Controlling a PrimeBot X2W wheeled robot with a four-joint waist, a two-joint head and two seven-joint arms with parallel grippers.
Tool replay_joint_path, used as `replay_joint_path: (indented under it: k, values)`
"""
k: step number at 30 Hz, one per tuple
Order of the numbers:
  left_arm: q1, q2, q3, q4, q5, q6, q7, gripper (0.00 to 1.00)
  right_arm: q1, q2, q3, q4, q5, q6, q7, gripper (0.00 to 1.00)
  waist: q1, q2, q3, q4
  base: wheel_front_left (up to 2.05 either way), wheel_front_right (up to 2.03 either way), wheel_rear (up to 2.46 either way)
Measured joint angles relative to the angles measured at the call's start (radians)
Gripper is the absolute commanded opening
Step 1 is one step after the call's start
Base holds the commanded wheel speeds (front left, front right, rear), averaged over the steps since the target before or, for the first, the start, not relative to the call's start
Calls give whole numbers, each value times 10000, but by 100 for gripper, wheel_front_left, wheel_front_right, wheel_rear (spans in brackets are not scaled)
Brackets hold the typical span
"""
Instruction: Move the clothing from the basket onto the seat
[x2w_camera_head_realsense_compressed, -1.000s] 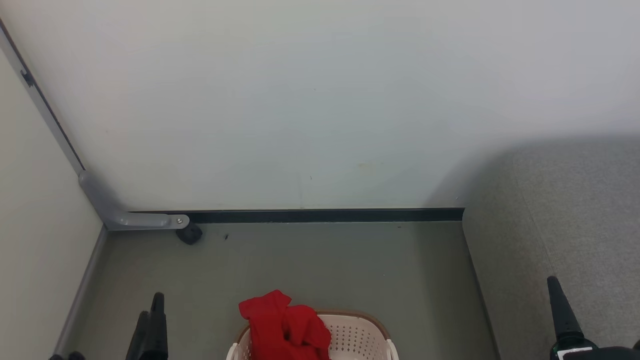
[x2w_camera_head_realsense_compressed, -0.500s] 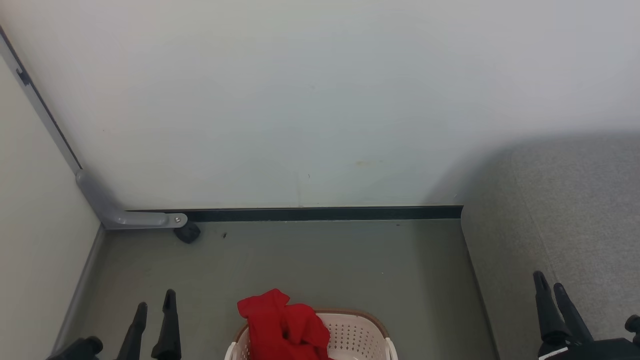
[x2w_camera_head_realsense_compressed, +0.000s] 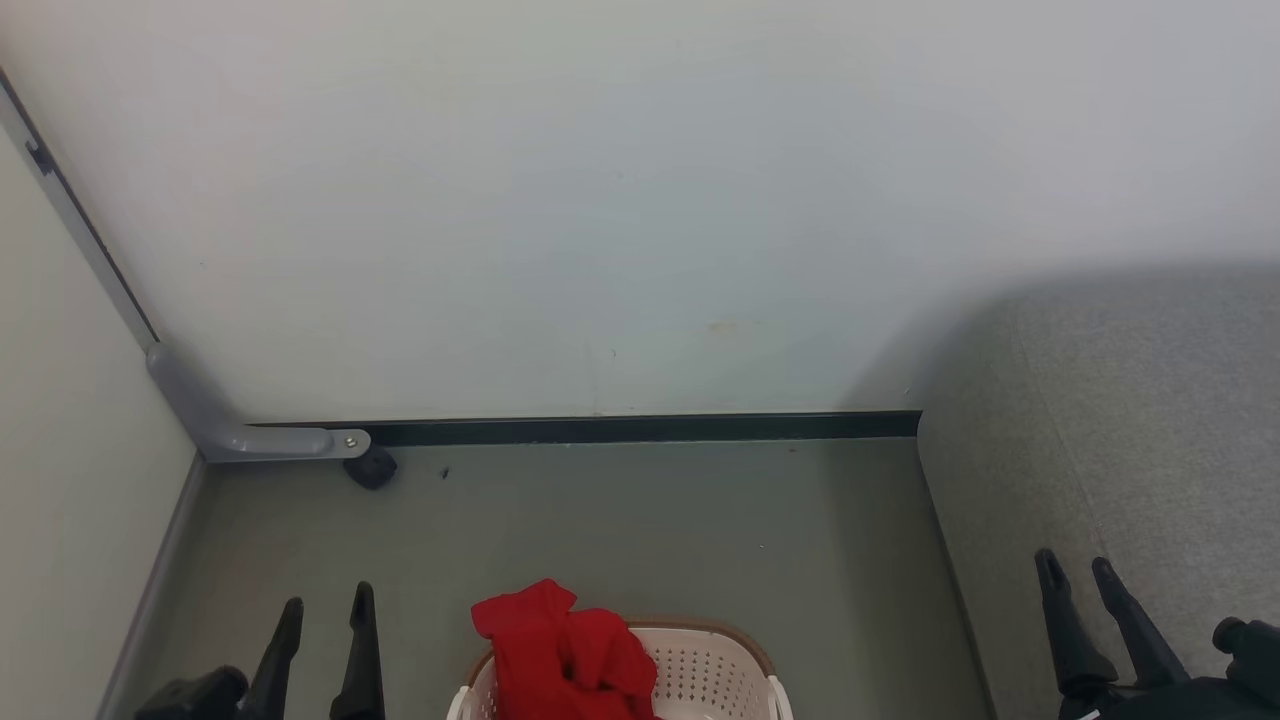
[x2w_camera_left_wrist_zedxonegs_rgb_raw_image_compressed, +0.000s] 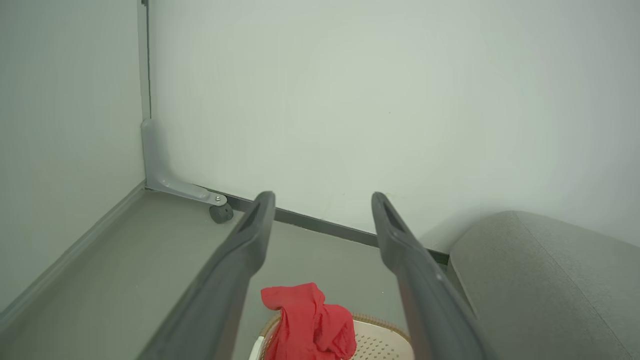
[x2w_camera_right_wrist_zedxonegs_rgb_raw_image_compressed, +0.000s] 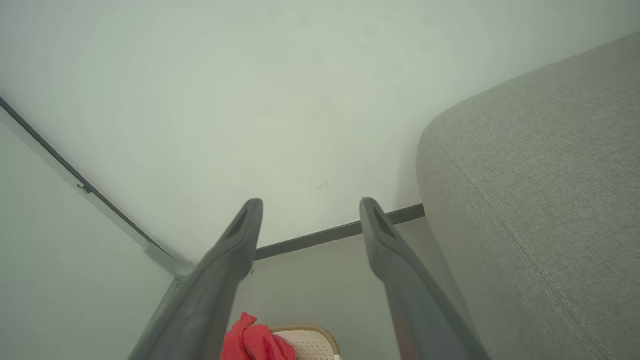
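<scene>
Both arms have turned over the past second. Left end effector (x2w_camera_head_realsense_compressed: 325, 603), lower left, now shows two fingers spread and empty. Right end effector (x2w_camera_head_realsense_compressed: 1072, 562), lower right, is likewise spread and has drifted leftward. Clothing (x2w_camera_head_realsense_compressed: 560, 650) lies heaped in the basket (x2w_camera_head_realsense_compressed: 720, 668) at bottom centre, with the seat (x2w_camera_head_realsense_compressed: 1150, 420) at right.

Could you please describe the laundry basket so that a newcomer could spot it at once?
Start at the pale wall with its dark baseboard and come down the grey-green floor, left of the big grey seat. The basket stands there: cream-white, perforated, brown-rimmed, the one thing with red clothing heaped over its left side.
</scene>
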Motion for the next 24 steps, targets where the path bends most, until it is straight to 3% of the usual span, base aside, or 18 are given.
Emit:
replay_joint_path:
  k: [16,24]
  values:
    - [-132,-12,-146,-23,2151,169,-518,100,-224,-332,506,176,-1680,12,-566,100,0,0,7,-44,0,0,0]
    - [-180,-67,-88,-13,2257,165,-525,100,-356,-351,408,284,-1827,15,-608,100,0,1,48,-54,0,0,0]
